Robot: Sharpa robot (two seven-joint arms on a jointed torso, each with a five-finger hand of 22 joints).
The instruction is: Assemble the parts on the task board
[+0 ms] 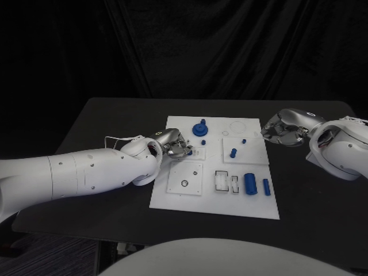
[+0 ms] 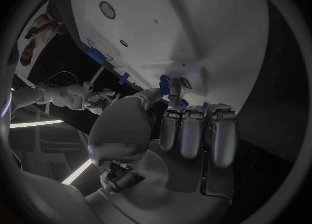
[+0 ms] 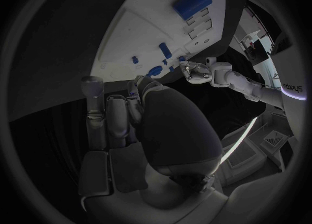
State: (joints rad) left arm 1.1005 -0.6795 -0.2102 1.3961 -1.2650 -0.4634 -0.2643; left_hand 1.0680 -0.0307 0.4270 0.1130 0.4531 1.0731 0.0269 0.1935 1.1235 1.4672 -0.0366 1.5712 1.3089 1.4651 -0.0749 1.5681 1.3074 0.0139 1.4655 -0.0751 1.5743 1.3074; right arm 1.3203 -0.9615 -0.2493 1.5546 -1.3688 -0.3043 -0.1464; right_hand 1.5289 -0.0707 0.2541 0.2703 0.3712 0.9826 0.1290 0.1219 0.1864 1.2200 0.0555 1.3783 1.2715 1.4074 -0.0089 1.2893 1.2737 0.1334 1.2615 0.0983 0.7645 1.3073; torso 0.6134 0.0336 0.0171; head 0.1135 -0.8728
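Left hand (image 1: 174, 144) seemingly pinches a blue part (image 2: 174, 85) over the unlabelled task board (image 1: 177, 198); right hand (image 1: 285, 129) curled, empty.

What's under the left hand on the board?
The left hand hovers over the board's left edge; a small blue part shows at its fingers. Whether they grip it is hidden.

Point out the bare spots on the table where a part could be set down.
Free: black table beyond the left hand, and the near right stretch beside the white task board. Crowded: the board's right half, with small blue parts, and its far right corner by the right hand.
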